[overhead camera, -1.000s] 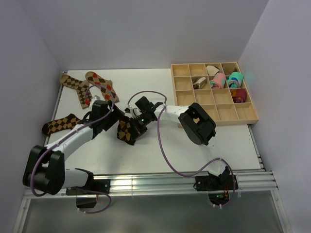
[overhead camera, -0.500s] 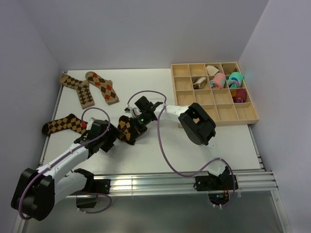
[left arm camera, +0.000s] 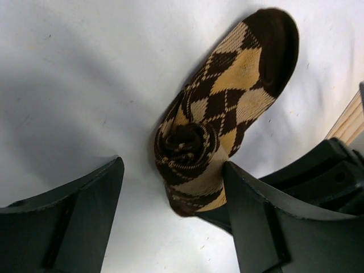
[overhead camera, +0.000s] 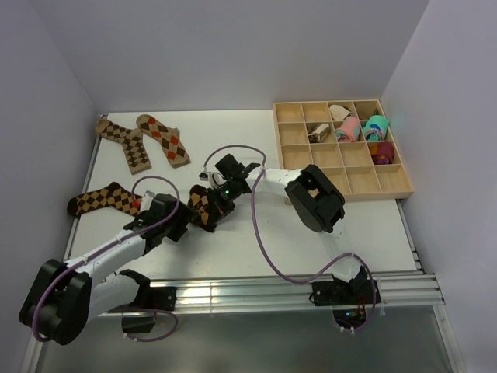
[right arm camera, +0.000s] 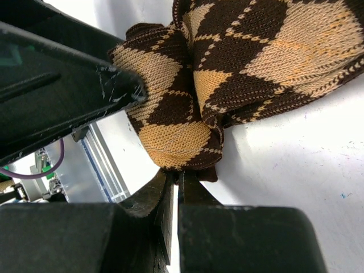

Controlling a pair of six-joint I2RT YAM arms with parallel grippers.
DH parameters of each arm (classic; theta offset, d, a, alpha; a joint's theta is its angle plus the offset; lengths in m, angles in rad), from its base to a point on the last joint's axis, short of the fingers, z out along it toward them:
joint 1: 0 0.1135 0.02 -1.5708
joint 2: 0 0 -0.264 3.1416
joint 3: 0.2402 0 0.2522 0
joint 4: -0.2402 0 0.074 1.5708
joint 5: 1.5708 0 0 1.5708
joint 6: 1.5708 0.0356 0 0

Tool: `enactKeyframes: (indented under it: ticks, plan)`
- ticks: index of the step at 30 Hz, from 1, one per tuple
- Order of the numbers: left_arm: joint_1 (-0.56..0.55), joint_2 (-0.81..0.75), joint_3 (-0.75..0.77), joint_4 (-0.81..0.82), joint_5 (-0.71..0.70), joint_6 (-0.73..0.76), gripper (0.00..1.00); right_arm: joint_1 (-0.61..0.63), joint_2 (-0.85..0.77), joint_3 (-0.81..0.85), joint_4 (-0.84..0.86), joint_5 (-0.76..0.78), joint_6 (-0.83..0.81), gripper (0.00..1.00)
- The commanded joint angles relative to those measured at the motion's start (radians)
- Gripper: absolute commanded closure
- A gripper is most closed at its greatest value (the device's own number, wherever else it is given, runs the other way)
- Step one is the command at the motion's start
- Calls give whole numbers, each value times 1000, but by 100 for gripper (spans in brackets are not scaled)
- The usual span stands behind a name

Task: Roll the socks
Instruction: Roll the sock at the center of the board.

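Note:
A brown-and-tan argyle sock (overhead camera: 199, 208) lies mid-table, its near end rolled into a stubby coil (left arm camera: 189, 152) and its toe (left arm camera: 267, 45) still flat. My right gripper (overhead camera: 215, 207) is shut on the edge of the rolled end (right arm camera: 177, 174). My left gripper (overhead camera: 179, 223) is open, its fingers (left arm camera: 85, 210) either side of the coil (left arm camera: 170, 170); the right finger touches it. Three flat argyle socks lie at the left: two at the back (overhead camera: 124, 144) (overhead camera: 164, 140) and one nearer (overhead camera: 101, 200).
A wooden compartment tray (overhead camera: 365, 183) stands at the back right. It holds a brown-and-cream roll (overhead camera: 317, 134) and pink and teal bundles (overhead camera: 347, 128) (overhead camera: 377, 126). Both arms' cables loop over the table's middle. The table's metal rail runs along the near edge.
My left gripper has drawn back from above the sock to its near left side and now straddles the rolled end. The right gripper has stayed clamped on the sock.

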Motion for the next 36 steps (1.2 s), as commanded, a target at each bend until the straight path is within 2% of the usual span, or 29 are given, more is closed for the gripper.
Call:
enactKeyframes:
  ticks: [1,3,6,9,10,12,14,15,18,19,22,28,30,32,36]
  plan:
    - [-2,39,-6,16,-85,-30,24,20,16,14,-14,62,-3,100]
    - [-2,62,-6,18,-98,-33,25,23,11,9,-11,59,-3,100]
    - [-2,94,-10,12,-115,-41,33,27,0,0,-11,67,-3,100]
    - [3,122,-26,29,-102,-39,43,31,-24,-15,0,78,0,100]
    - [6,128,-29,36,-100,-39,50,31,-30,-23,6,84,3,100]
    - [7,151,-27,36,-95,-33,56,34,-52,-38,23,95,12,100]
    - [9,165,-24,38,-91,-21,66,34,-69,-58,38,115,20,99]
    - [11,168,-23,38,-89,-16,68,36,-89,-66,52,124,23,97]
    - [20,170,-18,35,-82,8,86,36,-174,-118,113,159,29,85]
    - [23,168,-17,32,-78,16,87,36,-199,-132,128,174,28,77]
    - [35,167,-21,35,-54,42,96,31,-295,-175,185,259,25,70]
    - [43,185,-23,53,-16,76,97,-1,-356,-202,339,318,43,63]
    - [44,185,-21,56,-9,85,97,-10,-317,-155,336,384,48,57]
    - [43,187,-20,59,-2,91,97,-12,-259,-89,305,415,69,55]
    - [43,180,-15,53,-2,100,97,-13,-198,-60,323,464,121,45]
